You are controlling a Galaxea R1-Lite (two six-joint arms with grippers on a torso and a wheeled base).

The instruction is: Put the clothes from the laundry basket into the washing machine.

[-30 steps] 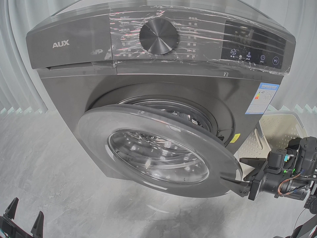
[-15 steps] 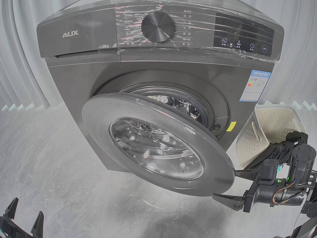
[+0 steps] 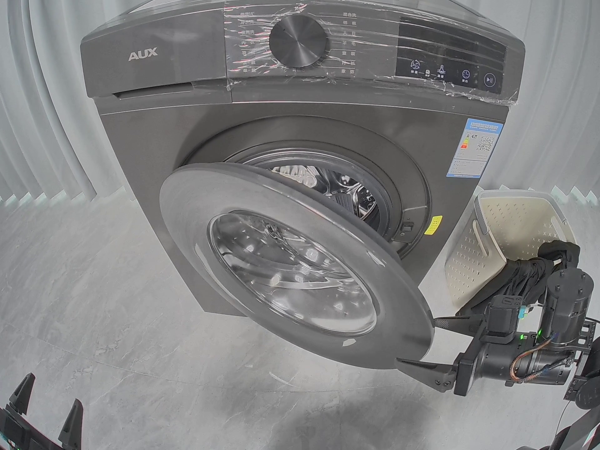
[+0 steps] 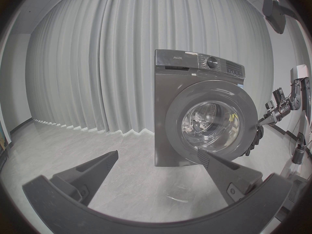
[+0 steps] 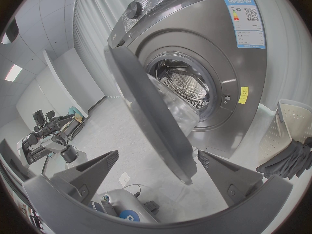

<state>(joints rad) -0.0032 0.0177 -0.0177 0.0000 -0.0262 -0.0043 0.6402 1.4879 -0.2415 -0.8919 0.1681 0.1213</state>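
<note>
Grey washing machine door (image 3: 294,264) ajar; right tool (image 3: 437,347), forearm level, gapes wide astride its rim; left tool (image 3: 52,390) low, wide.

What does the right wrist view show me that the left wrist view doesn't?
Right wrist view adds the drum interior and the laundry basket beside the washing machine. Left wrist view adds the outer face of the door and the machine's side panel. Shared: machine, open door, control dial, right gripper at the door's rim.

grey washing machine (image 3: 187,126), cream perforated laundry basket (image 3: 500,220), black clothes (image 3: 522,279)
</note>
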